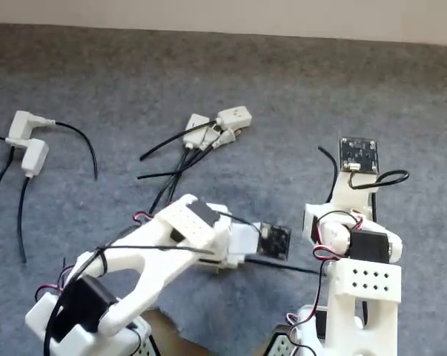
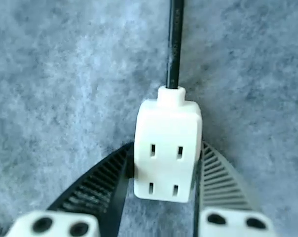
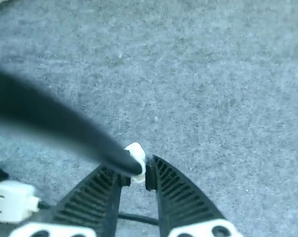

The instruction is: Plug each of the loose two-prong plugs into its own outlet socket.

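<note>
My left gripper (image 2: 166,148) is shut on a white outlet socket (image 2: 167,148) with two pairs of slots facing up. Its black cord (image 2: 175,44) runs away over the grey carpet. My right gripper (image 3: 136,168) is shut on a small white two-prong plug (image 3: 135,157), whose thick black cord (image 3: 50,123) crosses that view. A white socket block (image 3: 8,200) lies close beside the right gripper. In the high view the left arm (image 1: 193,230) stretches toward the middle, next to the right arm (image 1: 360,259). A black cord (image 1: 290,267) runs between them.
A pair of white plug pieces (image 1: 27,141) with black cords lies at the far left. A cluster of white plugs and sockets (image 1: 219,124) with several black cords lies at the middle back. Grey carpet (image 1: 319,89) covers the surface.
</note>
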Robot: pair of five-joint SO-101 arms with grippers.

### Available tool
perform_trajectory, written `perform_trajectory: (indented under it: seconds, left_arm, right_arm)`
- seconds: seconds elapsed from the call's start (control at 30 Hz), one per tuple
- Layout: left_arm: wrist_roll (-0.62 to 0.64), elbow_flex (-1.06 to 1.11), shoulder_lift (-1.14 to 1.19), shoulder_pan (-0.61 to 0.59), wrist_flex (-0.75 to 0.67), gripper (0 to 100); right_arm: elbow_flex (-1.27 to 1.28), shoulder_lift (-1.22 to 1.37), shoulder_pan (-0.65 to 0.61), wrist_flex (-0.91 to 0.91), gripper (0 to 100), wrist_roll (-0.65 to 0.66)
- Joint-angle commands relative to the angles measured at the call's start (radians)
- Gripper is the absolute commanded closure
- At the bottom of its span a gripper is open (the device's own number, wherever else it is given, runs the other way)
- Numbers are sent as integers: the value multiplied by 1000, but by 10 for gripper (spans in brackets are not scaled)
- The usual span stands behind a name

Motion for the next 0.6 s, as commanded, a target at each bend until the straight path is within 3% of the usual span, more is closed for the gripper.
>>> perform_trajectory:
  seconds: [0.0, 0.1, 0.23, 0.47, 0.57]
  left_arm:
    - [5, -117, -13, -105, 77, 867]
    - [21, -189, -13, -107, 189, 869]
    - [224, -334, -2, -111, 285, 870]
    - [720, -387, 131, -162, 186, 870]
    - [812, -412, 246, -162, 172, 870]
  right_arm:
    - [-54, -13, -12, 4, 993, 17]
    - [-54, -13, -12, 4, 993, 18]
    - [-56, -13, -12, 4, 993, 18]
    - [-54, -13, -13, 5, 993, 18]
    - [-54, -13, -13, 7, 993, 18]
